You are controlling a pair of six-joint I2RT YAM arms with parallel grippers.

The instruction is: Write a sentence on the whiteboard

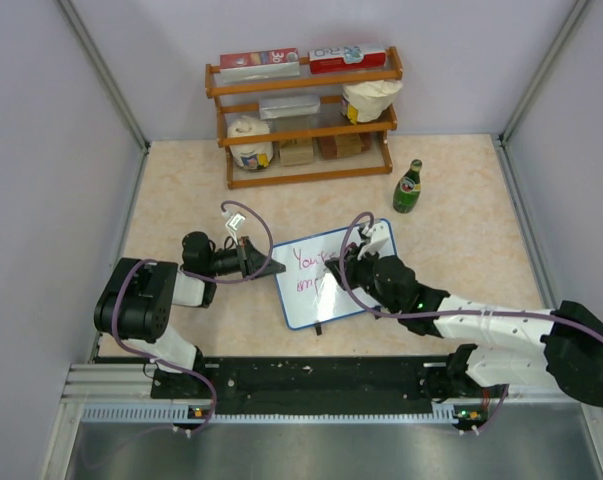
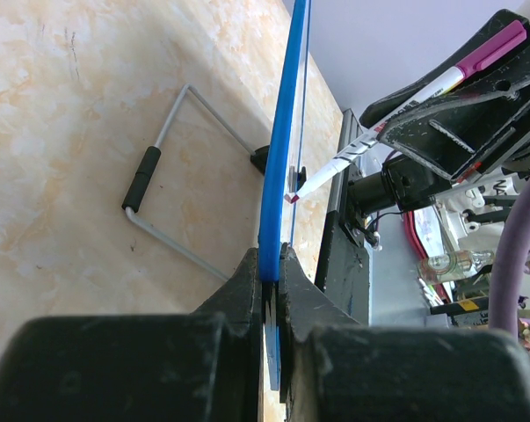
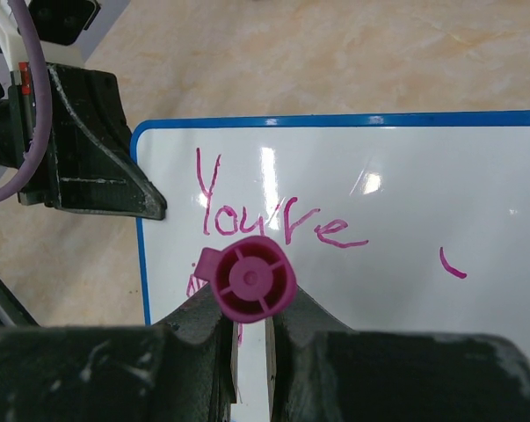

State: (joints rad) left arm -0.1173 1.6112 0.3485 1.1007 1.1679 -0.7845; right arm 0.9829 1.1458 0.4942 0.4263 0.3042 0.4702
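Pink marker, clamped in the right gripper, points straight onto the board, whose edge the left gripper pinches.

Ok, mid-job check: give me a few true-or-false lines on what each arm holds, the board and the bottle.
1. The left jaws are clamped on the blue edge of the whiteboard. True.
2. The marker is black. False: it is pink.
3. The board is blank. False: pink writing reads "You're", and a second line is started below it.
4. The right jaws hold the marker, its tip at the board face. True.
5. The green bottle lies on its side on the shelf. False: it stands upright on the table, right of the shelf.
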